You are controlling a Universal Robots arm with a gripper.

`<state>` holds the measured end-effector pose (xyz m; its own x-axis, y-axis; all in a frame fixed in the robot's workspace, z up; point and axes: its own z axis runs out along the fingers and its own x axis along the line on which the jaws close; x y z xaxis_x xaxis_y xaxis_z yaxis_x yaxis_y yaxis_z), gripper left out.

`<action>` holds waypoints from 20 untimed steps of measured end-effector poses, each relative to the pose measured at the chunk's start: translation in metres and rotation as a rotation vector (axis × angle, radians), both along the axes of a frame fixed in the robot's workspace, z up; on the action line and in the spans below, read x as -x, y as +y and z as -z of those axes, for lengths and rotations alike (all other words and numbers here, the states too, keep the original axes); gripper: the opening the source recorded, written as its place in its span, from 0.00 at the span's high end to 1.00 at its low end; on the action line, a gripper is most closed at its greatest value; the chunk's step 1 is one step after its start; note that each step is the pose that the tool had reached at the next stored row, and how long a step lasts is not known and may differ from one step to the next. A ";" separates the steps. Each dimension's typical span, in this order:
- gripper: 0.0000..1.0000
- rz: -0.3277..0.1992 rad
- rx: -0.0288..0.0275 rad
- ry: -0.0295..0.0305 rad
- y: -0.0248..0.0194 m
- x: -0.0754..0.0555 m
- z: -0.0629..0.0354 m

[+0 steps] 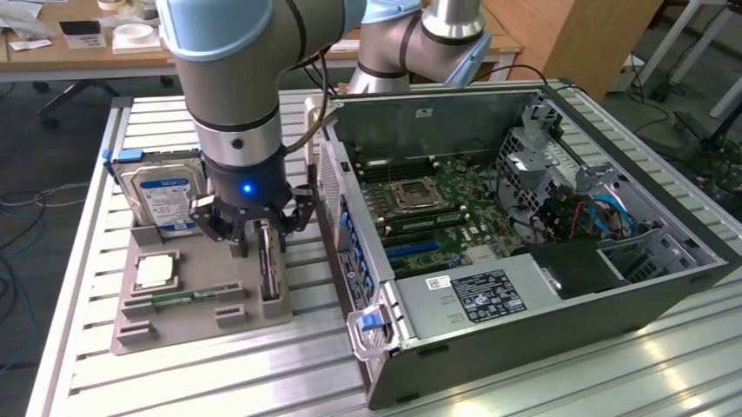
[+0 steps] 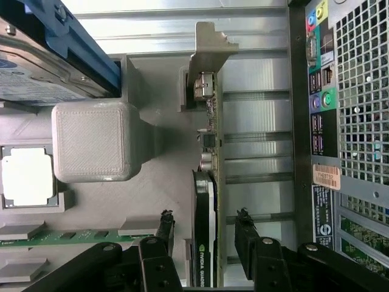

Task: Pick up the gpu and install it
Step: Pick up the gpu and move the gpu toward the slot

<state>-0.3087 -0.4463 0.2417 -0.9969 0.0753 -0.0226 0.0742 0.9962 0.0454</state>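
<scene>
The gpu (image 1: 270, 269) stands on its edge in a slot of the grey holder (image 1: 174, 328) on the table. In the wrist view the gpu (image 2: 211, 152) appears edge-on, a green board with a black cooler and a metal bracket at its far end. My gripper (image 1: 262, 233) hangs straight down over it, open. The gripper (image 2: 203, 234) straddles the card, one black finger (image 2: 164, 230) on the cooler side and the other finger (image 2: 244, 230) on the board side, each with a gap to the card. Nothing is gripped.
The open PC case (image 1: 649, 287) lies right beside the holder, motherboard with blue slots (image 1: 418, 248) exposed; its rear panel (image 2: 340, 121) is close to the card. The holder also carries a hard drive (image 1: 162, 196), a CPU (image 1: 156, 271) and a memory stick (image 1: 186, 298).
</scene>
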 end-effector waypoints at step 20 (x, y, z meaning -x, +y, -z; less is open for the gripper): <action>0.47 0.000 0.0001 0.0001 0.0027 0.000 0.0113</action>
<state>-0.3087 -0.4436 0.2304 -0.9969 0.0753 -0.0224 0.0742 0.9962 0.0453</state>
